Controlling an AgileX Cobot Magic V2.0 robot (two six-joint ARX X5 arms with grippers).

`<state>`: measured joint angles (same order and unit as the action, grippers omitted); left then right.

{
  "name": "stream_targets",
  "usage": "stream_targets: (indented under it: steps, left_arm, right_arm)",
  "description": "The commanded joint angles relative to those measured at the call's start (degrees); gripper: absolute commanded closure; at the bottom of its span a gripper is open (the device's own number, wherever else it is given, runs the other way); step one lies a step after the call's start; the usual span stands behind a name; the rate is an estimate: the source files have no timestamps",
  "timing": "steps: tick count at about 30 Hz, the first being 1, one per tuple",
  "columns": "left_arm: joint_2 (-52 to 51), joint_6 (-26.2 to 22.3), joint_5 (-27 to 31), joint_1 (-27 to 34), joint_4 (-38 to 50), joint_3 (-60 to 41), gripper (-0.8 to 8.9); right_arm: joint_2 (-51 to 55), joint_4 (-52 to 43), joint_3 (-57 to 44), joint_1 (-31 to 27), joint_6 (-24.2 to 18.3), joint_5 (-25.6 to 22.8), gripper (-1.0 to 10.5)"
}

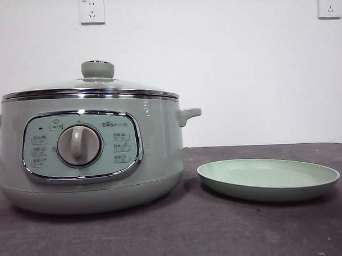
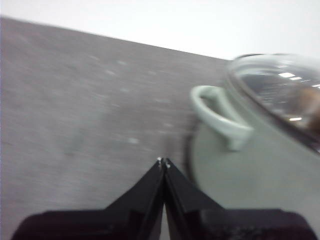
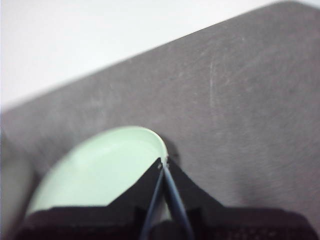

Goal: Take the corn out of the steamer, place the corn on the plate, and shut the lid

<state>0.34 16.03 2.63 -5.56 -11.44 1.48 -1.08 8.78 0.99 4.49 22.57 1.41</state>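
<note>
Corn: not visible; a blurred orange shape shows through the glass.
Steamer [image 1: 93, 159]: on the dark table, lid [image 1: 93, 86] on top.
Plate [image 1: 268, 179]: bare, just beside the steamer.
Left gripper [image 2: 163, 163]: jaws pressed together, near a steamer handle.
Right gripper [image 3: 163, 162]: jaws pressed together, above the plate's rim.

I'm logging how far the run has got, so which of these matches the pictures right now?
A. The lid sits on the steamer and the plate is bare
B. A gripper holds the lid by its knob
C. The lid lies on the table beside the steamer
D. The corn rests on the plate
A: the lid sits closed on the steamer, and the plate beside it holds nothing.
</note>
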Motion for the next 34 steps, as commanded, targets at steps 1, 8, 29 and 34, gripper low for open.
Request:
stream_targets:
  steps: [1,8,29,34]
  left_arm:
    - [-0.17,6.93,-4.63,0.17,0.24,-0.7,8.18]
    - [-0.17,6.93,-16.46,0.17,-0.07,0.52,8.21]
    - [20.11,-6.05,-24.22,0.17,-13.77,29.29,8.21]
    - [31.21,-9.55,-31.71,0.17,-18.21,37.79,8.18]
  right_arm:
    - [0.17,-0.63,-0.61,0.04,11.85,-0.02,9.5]
    - [-0.2,-0.5,1.77,0.04,13.2,6.47,9.6]
    - [-33.16,16.09,38.03,0.04,-13.31,19.91,9.5]
    - [-42.86,21.38,45.29,0.04,-17.05,26.45,9.3]
